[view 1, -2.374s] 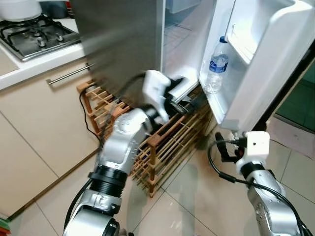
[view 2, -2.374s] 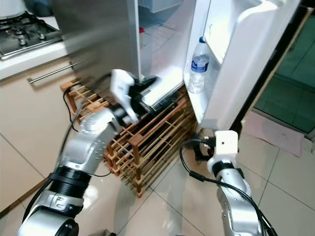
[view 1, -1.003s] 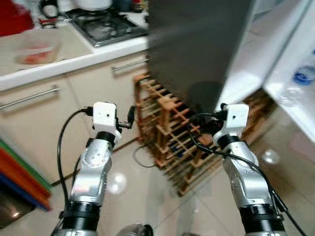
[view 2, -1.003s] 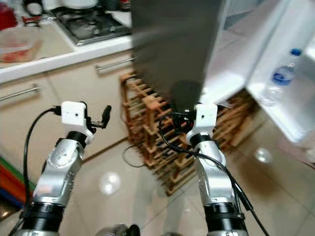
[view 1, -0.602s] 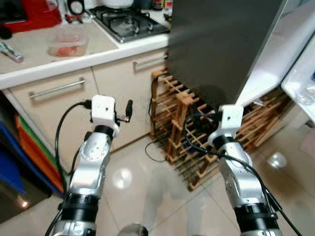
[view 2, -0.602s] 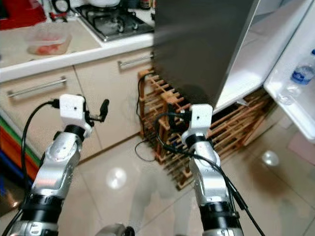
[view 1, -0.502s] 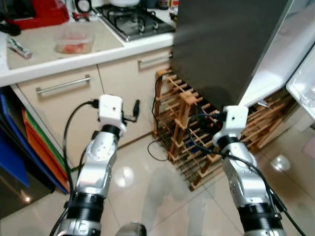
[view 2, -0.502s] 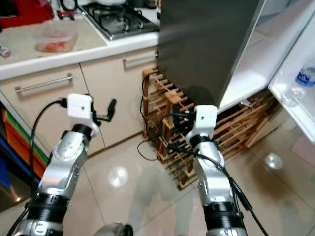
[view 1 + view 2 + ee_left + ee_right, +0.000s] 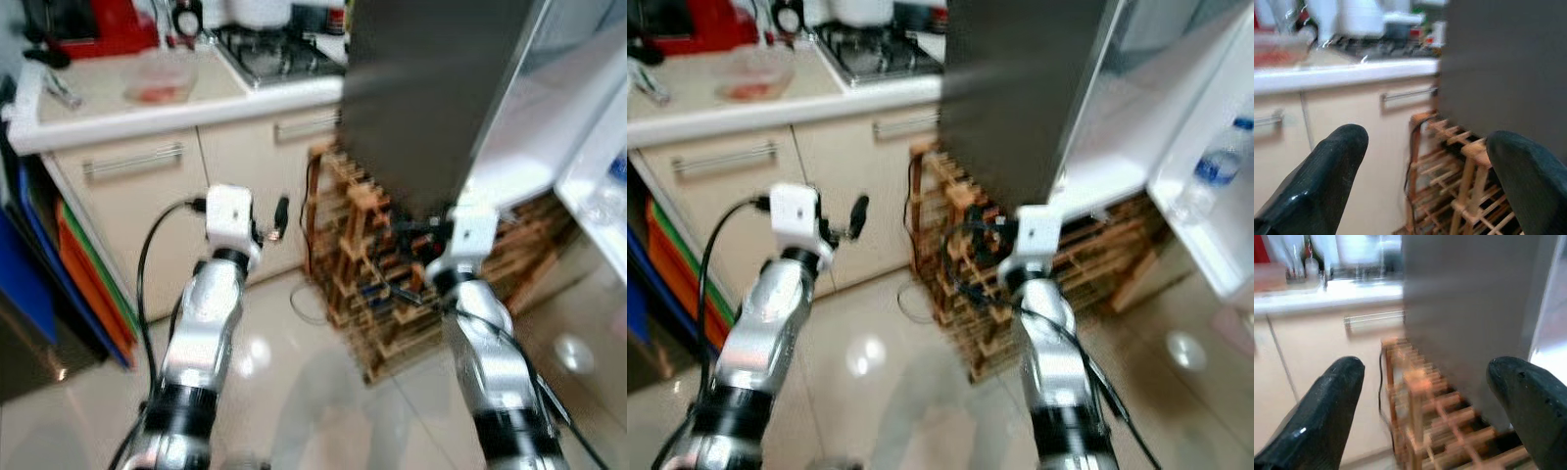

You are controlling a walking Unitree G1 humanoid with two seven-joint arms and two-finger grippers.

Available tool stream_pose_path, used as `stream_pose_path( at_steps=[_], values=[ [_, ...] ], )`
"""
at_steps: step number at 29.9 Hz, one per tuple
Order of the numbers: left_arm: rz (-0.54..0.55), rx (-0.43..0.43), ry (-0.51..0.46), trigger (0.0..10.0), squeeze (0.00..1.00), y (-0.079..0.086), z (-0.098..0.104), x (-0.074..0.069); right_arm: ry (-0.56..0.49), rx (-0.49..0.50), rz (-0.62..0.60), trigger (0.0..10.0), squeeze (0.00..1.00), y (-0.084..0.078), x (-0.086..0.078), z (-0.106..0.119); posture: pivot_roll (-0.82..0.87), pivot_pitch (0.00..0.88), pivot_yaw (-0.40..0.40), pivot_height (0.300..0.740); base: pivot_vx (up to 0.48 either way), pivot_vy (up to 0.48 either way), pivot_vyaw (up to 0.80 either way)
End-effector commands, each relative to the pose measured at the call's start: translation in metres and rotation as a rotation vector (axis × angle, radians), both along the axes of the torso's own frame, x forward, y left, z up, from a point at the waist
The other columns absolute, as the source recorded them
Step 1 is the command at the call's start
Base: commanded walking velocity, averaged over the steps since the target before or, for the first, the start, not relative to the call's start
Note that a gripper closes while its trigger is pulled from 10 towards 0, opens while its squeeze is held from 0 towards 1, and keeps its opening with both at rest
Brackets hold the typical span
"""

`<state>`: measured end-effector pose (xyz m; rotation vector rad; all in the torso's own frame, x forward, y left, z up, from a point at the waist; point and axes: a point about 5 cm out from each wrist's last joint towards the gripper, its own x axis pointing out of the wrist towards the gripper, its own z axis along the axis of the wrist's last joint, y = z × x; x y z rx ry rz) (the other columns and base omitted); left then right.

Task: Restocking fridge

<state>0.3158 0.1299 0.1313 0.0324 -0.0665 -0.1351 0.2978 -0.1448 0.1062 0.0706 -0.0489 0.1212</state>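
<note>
Grey steel is the biggest thing here: the fridge (image 9: 441,88) stands ahead of both sets of fingers, its dark side wall facing the robot and its door (image 9: 1205,186) swung open well off to the right of the right gripper. A water bottle (image 9: 1205,181) sits in the door shelf, far beyond either gripper's reach as they are now held. Cream cabinets (image 9: 137,196) under a pale counter (image 9: 127,98) lie ahead and to the left of the left gripper's fingers, with a gas hob (image 9: 872,49) and a clear food tub (image 9: 162,78) on top, well apart from them. A wooden wine rack (image 9: 382,284) stands on the floor against the fridge, between and just beyond the two grippers.

The left gripper (image 9: 1425,176) is raised in front of the robot, its two black fingers (image 9: 1327,166) spread wide with nothing between them. The right gripper (image 9: 1425,406) is held the same way, fingers (image 9: 1332,401) parted and empty, pointing at the rack and the fridge wall.

Judging by this, the bottle in the door counts as stocked. With both grippers empty and aimed away from the opening, whatever is left would mean fetching another item, likely from the counter side, or shutting the door. Both head views are blurred.
</note>
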Motion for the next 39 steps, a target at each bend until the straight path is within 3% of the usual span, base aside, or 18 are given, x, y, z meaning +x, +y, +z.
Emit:
stream_pose_path(
  at_steps=[1,4,5,7,10,26,28,29,34,39],
  values=[
    [0.041,-0.009,0.004,10.0,0.0,0.006,0.001,0.002,-0.017,-0.012,0.007,10.0,0.0,0.0,0.0,0.004,0.0,0.0,-0.022,0.74,0.266,-0.394,0.4],
    [0.049,-0.008,0.007,10.0,0.0,0.006,0.001,0.002,-0.015,-0.015,0.005,10.0,0.0,-0.001,0.001,0.004,-0.01,0.0,-0.023,0.74,0.298,-0.365,0.41],
    [0.072,0.042,0.012,10.0,0.0,0.006,-0.002,0.003,-0.015,-0.015,0.003,10.0,0.0,-0.002,0.002,0.005,-0.01,0.0,-0.023,0.74,0.0,0.0,0.41],
    [0.081,0.06,0.011,10.0,0.0,0.006,-0.002,0.003,-0.016,-0.015,0.002,10.0,0.0,-0.002,0.002,0.005,-0.01,0.0,-0.023,0.74,0.0,0.0,0.41],
    [0.088,0.03,0.01,10.0,0.0,0.006,-0.001,0.003,-0.026,-0.038,0.008,10.0,0.0,-0.001,0.005,0.008,0.0,0.0,-0.025,0.74,0.0,0.0,0.41],
    [0.091,0.083,-0.012,10.0,0.0,0.001,0.0,-0.001,-0.03,-0.038,0.02,10.0,0.0,0.0,0.008,0.009,0.0,0.0,-0.027,0.74,0.0,0.0,0.41],
    [0.093,0.049,-0.05,10.0,0.0,0.001,0.007,-0.003,-0.056,-0.017,0.018,10.0,0.0,-0.001,0.006,0.012,0.0,0.0,-0.026,0.74,0.0,0.0,0.41],
    [0.066,-0.007,-0.09,10.0,0.0,-0.002,0.018,-0.005,-0.089,0.011,0.011,10.0,0.0,-0.003,0.004,0.017,0.0,0.0,-0.026,0.74,0.0,0.0,0.41],
    [0.084,-0.007,-0.109,10.0,0.0,-0.002,0.025,-0.002,-0.16,-0.034,0.03,10.0,0.0,0.002,0.004,0.029,0.0,0.0,-0.026,0.74,0.459,0.0,0.41],
    [0.07,0.002,-0.11,10.0,0.0,-0.005,0.026,0.0,-0.164,-0.038,0.042,10.0,0.02,0.005,0.007,0.03,0.0,0.0,-0.024,0.74,0.445,0.0,0.41]
  ],
)
